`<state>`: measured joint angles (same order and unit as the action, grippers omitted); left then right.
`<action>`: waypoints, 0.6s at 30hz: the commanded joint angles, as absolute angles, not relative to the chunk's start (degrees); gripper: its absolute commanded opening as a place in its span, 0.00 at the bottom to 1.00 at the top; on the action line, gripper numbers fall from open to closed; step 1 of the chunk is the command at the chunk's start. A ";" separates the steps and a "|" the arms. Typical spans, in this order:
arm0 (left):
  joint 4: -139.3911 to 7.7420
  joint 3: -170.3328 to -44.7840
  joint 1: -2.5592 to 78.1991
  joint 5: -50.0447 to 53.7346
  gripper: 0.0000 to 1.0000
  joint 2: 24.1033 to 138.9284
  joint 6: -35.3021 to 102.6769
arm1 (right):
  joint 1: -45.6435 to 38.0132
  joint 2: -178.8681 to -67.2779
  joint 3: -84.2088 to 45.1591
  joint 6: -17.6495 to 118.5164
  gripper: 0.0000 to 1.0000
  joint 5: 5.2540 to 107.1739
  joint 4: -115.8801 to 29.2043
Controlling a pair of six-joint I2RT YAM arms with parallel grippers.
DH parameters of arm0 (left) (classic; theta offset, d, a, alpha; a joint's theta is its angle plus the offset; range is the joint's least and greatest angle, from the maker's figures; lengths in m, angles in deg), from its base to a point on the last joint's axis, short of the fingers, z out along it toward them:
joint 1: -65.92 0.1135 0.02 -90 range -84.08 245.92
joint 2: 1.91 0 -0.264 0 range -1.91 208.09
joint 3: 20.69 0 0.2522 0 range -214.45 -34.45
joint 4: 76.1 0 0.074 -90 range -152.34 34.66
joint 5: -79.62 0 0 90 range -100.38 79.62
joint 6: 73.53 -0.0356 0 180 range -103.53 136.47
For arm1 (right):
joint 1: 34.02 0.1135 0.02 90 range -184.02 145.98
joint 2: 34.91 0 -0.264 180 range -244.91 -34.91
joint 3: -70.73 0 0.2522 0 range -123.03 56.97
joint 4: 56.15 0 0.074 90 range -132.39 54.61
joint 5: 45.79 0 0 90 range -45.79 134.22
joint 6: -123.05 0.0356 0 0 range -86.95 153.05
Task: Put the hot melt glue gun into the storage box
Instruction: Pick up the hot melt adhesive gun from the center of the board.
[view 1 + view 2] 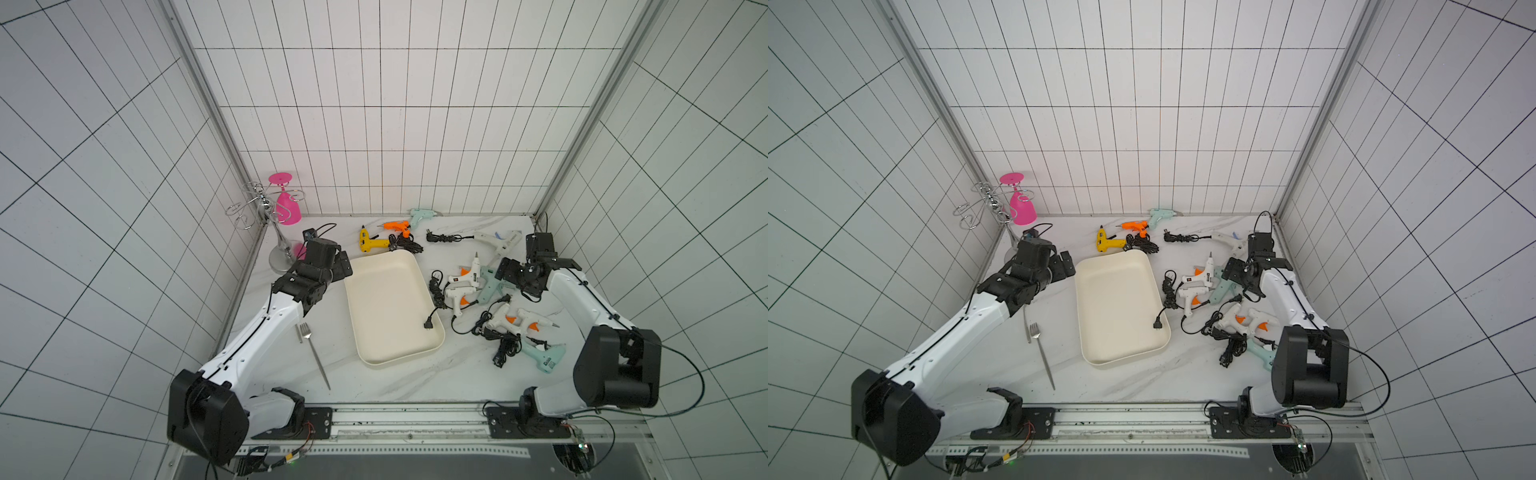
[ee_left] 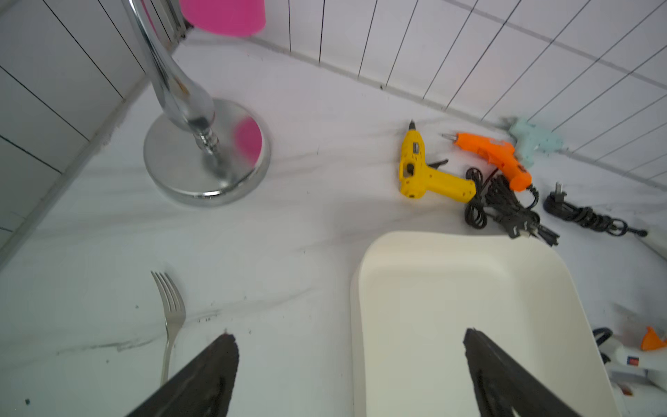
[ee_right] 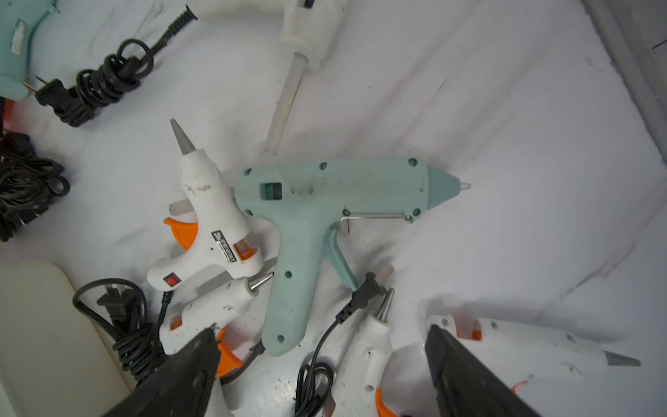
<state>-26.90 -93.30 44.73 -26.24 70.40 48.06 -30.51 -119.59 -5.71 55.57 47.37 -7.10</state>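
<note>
Box (image 1: 382, 303): tabletop (image 1: 374, 378) centre; black plug (image 1: 428, 323) inside, at 4 o'clock.
Teal gun (image 3: 306, 195): on tabletop, 3 o'clock of box.
Right tool (image 3: 322, 328): wide, empty, above teal gun.
Left tool (image 2: 348, 334): wide, empty, box's 10 o'clock edge.
White gun (image 3: 216, 231) label: too blurred to read.
</note>
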 commanded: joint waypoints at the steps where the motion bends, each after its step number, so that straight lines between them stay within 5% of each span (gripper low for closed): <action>1: -18.49 -91.85 42.80 -23.74 0.98 72.27 54.11 | -28.89 -121.56 -7.55 57.47 0.88 47.27 -1.70; 13: -20.70 -89.30 41.62 -18.44 0.93 79.22 54.39 | -22.30 -134.81 -13.05 57.50 0.80 42.68 -2.84; 18: -20.35 -91.45 41.57 -18.66 0.80 83.13 51.38 | -22.30 -139.58 -14.58 56.87 0.76 39.85 -3.10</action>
<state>-20.04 -89.65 41.84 -19.07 81.02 53.35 -22.40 -137.43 -11.98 56.91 43.09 -4.00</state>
